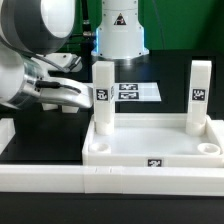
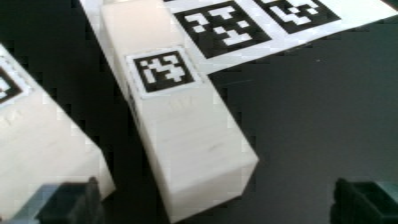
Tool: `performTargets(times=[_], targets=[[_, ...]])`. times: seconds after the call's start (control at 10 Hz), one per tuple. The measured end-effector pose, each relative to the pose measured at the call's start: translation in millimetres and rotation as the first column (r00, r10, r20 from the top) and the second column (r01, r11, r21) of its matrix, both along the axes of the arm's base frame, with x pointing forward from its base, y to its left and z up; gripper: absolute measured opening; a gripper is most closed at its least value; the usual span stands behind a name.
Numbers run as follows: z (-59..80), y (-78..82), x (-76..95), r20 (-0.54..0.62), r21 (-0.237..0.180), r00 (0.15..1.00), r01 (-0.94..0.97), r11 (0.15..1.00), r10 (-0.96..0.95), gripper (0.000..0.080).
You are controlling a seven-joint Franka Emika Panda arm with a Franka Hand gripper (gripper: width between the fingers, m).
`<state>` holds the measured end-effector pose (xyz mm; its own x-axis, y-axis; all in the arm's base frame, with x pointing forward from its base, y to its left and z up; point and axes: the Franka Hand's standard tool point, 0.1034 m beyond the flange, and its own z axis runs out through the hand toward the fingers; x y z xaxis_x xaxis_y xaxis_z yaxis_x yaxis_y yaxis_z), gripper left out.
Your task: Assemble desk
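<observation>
We see the rail (image 1: 60, 182) nearest, then the panel (image 1: 150, 148) on the surface (image 1: 25, 138). One leg (image 1: 103, 95) is upright at its far corner on the exterior view's left, a second leg (image 1: 199, 95) on the right. The end effector (image 2: 214, 200) is spread wide beside the first leg, gripping nothing. The marker board (image 1: 135, 91) lies beyond.

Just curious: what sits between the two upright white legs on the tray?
Nothing: in the exterior view the tray is bare between the legs; the marker board lies behind.
</observation>
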<state>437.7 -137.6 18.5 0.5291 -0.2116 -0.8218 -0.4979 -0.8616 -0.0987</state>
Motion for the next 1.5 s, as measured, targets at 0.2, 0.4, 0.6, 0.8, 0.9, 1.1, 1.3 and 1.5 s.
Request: performTargets(times=[0.2,0.4,0.6,0.8,0.9,1.1,1.3,1.5], targets=[[-0.4,0.2,-0.6,-0.001,0.000,1.000,0.000,1.000,0.000,0.0648],[-9.5,4.0,-10.4,-0.004,-0.004,1.000,-0.003,1.000,0.003,0.0648],[-12.8,6.1,-16.7,-0.014,-0.003,1.000,-0.002,1.000,0.001,0.0648],[-14.9,7.5,-18.2,-0.013,-0.007,1.000,-0.003,1.000,0.003,0.0622],[-16.0,9.7,-20.1,-0.014,-0.008,1.000,-0.006,1.000,0.006,0.0622],[-15.9,10.1,-20.2,-0.015,-0.007,1.000,-0.007,1.000,0.007,0.0290],[-15.9,10.0,-20.3,-0.015,-0.007,1.000,-0.007,1.000,0.007,0.0291],[-15.3,7.8,-18.8,-0.009,-0.006,1.000,-0.006,1.000,0.006,0.0291]])
